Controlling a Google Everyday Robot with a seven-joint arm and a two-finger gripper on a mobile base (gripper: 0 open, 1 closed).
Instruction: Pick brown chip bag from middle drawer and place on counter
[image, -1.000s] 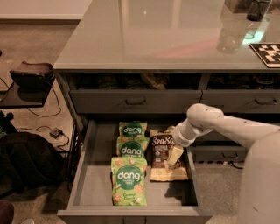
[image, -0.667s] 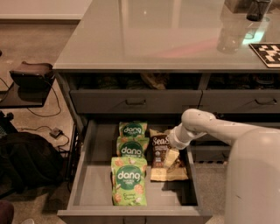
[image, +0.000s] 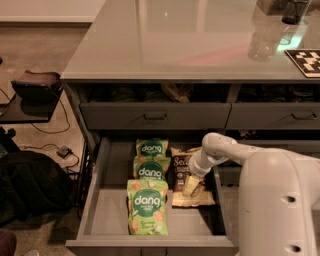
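Observation:
The middle drawer (image: 105, 210) is pulled open below the counter (image: 200, 40). The brown chip bag (image: 183, 170) lies flat at the right side of the drawer floor, its dark panel partly covered by my arm. My gripper (image: 191, 186) reaches down from the white arm at the right and sits right on the bag's lower half, its pale fingers (image: 190, 184) against the bag.
Three green "dang" bags (image: 147, 205) lie in a row left of the brown bag. Shallow drawer fronts (image: 155, 116) with bar handles sit above. A checkered board (image: 306, 61) and a cup (image: 294, 11) stand on the counter's far right. A dark bag (image: 30, 185) lies on the floor at left.
My arm has swung left and lower into the drawer, bringing the gripper down onto the brown chip bag. The bags have not moved.

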